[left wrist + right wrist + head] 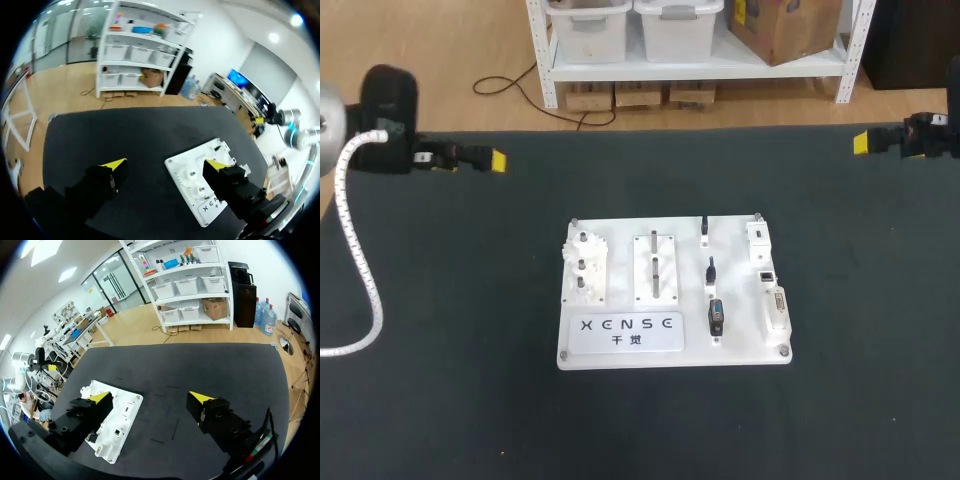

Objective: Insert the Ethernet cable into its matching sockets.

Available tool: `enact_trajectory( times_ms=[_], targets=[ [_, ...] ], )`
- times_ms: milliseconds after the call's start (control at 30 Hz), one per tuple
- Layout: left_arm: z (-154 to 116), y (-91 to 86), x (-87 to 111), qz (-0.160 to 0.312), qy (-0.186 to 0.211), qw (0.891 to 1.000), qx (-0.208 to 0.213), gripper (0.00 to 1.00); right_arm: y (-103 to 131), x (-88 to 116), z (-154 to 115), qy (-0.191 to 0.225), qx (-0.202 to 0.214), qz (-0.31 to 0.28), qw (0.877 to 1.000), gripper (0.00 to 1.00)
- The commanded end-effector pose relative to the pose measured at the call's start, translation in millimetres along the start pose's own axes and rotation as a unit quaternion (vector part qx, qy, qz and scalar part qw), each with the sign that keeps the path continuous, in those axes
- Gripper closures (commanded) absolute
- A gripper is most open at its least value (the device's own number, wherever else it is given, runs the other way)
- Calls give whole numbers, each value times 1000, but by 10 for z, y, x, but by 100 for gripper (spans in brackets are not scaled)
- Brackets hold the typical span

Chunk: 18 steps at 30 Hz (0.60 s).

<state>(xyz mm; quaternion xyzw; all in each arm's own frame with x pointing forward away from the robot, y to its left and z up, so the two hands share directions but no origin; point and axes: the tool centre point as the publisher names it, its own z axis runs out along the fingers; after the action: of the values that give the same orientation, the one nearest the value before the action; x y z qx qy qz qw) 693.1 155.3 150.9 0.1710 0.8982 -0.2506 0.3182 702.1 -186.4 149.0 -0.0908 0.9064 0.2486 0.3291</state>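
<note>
Both spread wide, nothing held: left gripper [165, 167] and right gripper [151, 399] sit at the dark table's [440, 400] far corners. Black Ethernet cable [711, 270], I think, lies 12-to-6 on the white plastic board [620, 290] mid-table, around 8 o'clock from the nearer right gripper

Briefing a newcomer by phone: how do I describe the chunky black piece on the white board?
Find the white board in the middle of the dark table. Right of its slotted block runs a line of three black pieces; yours, the chunky black piece, is nearest the robot, thickest, with a bluish patch.
</note>
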Motion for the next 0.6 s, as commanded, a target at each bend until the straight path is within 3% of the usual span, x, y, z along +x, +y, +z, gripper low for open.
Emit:
enact_trajectory(
  times_ms=[33, 100, 233, 433, 600],
  targets=[
    [141, -31, -44, 84, -1, 990, 110, 0, 2, 1, -4, 0, 0, 0, 1000, 0],
    [191, -142, -21, 124, -2, 980, 155, 0, 2, 1, -4, 0, 0, 0, 1000, 0],
    [263, -390, 52, 205, -12, 949, 240, 0, 2, 1, -4, 0, 0, 0, 1000, 0],
    [376, -735, 194, 282, -41, 908, 307, 0, 2, 1, -4, 0, 0, 0, 1000, 0],
    [503, -967, 309, 319, -59, 884, 336, 0, 2, 1, -4, 0, 0, 0, 1000, 0]
  ],
)
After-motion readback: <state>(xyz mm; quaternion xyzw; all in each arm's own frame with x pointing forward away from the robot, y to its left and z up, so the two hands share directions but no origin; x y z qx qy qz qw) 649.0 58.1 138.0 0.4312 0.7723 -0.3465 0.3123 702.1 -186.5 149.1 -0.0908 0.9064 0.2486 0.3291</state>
